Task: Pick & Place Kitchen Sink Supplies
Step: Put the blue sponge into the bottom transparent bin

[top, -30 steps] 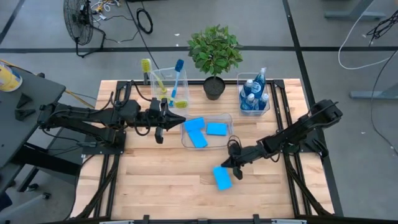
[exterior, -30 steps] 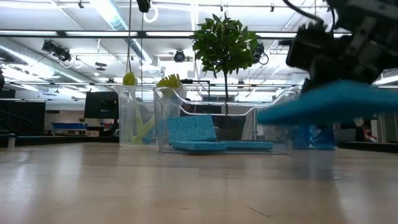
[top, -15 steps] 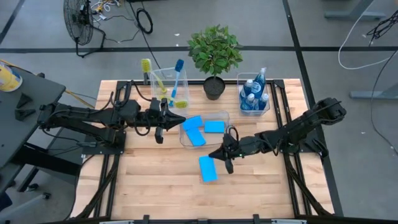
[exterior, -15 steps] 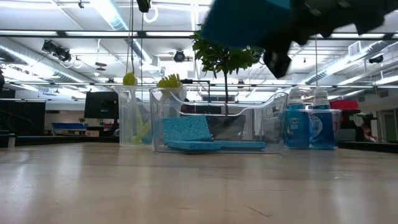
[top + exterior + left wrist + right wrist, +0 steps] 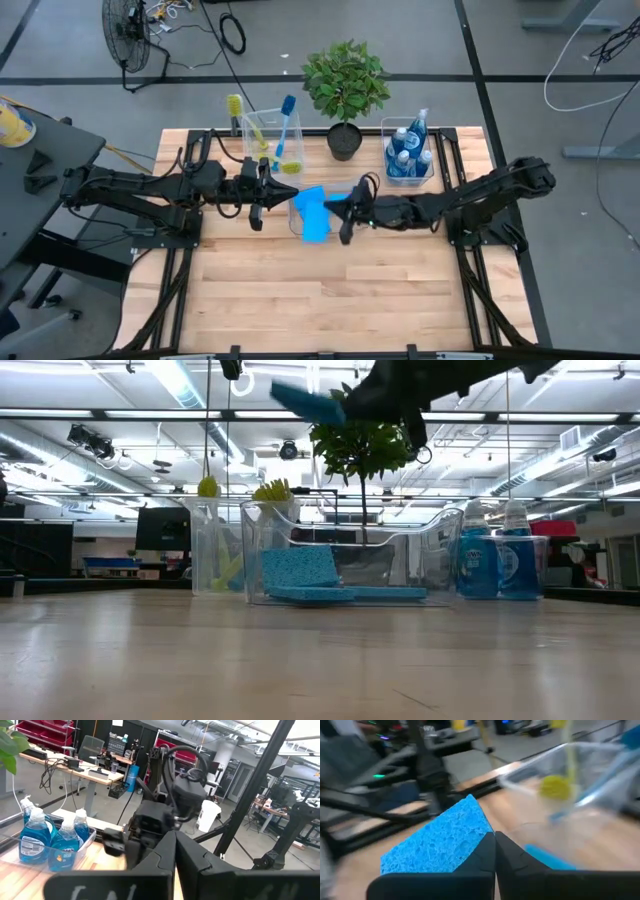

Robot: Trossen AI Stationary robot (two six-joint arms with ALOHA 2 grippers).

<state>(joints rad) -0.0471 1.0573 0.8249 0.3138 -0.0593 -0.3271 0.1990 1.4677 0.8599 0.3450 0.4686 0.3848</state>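
High view. Your right gripper (image 5: 343, 215) reaches in from the right and clamps a blue sponge (image 5: 312, 213) by one end. The sponge hangs over the middle clear bin (image 5: 362, 189), its long axis running roughly toward and away from the plant (image 5: 345, 80), free end on the side away from the arm. The drop spot lies straight below, so I judge the move to be a release, not a reach. The left gripper (image 5: 262, 193) waits just beside the bin, near the brush bin (image 5: 262, 133); it looks pinched shut on nothing. The right arm is plainly the one on the job.

Low view. The held sponge (image 5: 305, 402) sits high, tilted, well above the bin's rim (image 5: 350, 517). Three more sponges (image 5: 305, 575) lie inside, one propped up. Soap bottles (image 5: 495, 560) stand to the side.

Left wrist view. Own fingers (image 5: 172, 865) meet at a point. The bottles (image 5: 47, 840) show beyond in their bin.

Right wrist view. Fingers (image 5: 492, 855) are closed on the sponge (image 5: 442, 842). A yellow-green brush head (image 5: 555, 787) shows farther off.
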